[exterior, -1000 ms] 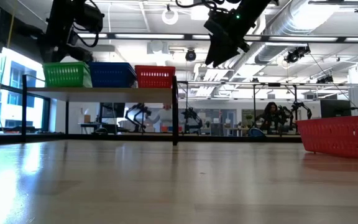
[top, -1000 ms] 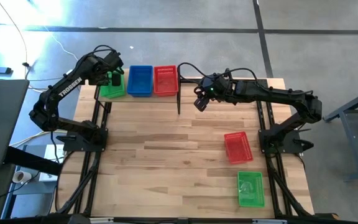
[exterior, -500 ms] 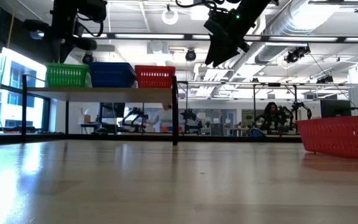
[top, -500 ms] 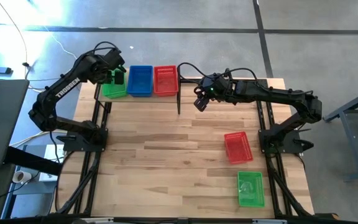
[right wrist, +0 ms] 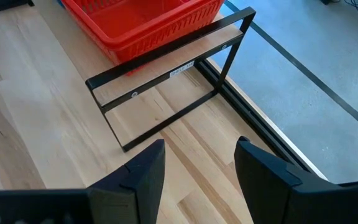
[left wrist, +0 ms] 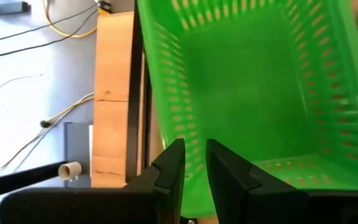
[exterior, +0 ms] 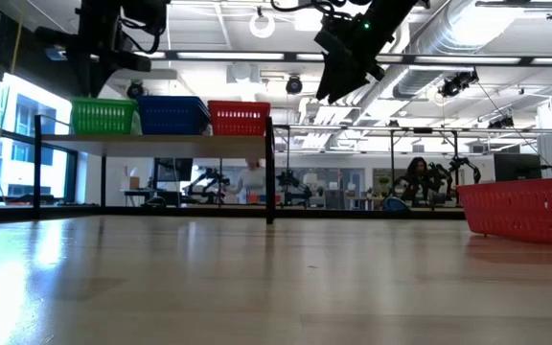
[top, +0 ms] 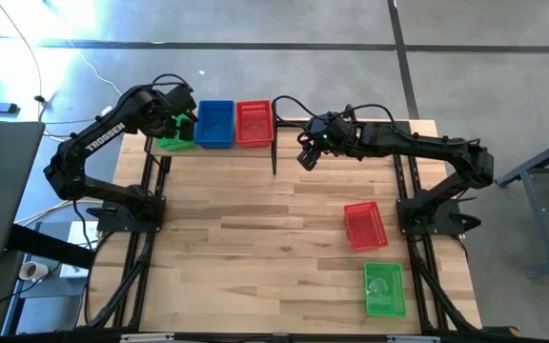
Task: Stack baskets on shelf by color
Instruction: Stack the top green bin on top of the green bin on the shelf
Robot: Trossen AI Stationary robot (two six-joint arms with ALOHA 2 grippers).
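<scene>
On the shelf (exterior: 161, 141) at the table's far left, a green basket (left wrist: 247, 93), a blue basket (top: 214, 123) and a red basket (top: 254, 121) stand side by side on their bottoms. My left gripper (left wrist: 194, 168) hovers above the green basket's left near part, clear of its rim, pointing steeply down. Only a narrow gap shows between its fingers, and nothing is in it. My right gripper (right wrist: 201, 162) hangs open in the air right of the shelf's end frame (right wrist: 166, 93), holding nothing.
A red basket (top: 364, 225) and a green basket (top: 384, 289) lie on the plank table toward its right near part. The middle and left of the table top (top: 246, 238) are bare wood. Both arm bases stand at the table's side edges.
My left gripper has risen a little and moved toward the table's right along the shelf, from over the green basket toward the blue one, turning slightly. The green basket has shifted and turned a little on the shelf.
</scene>
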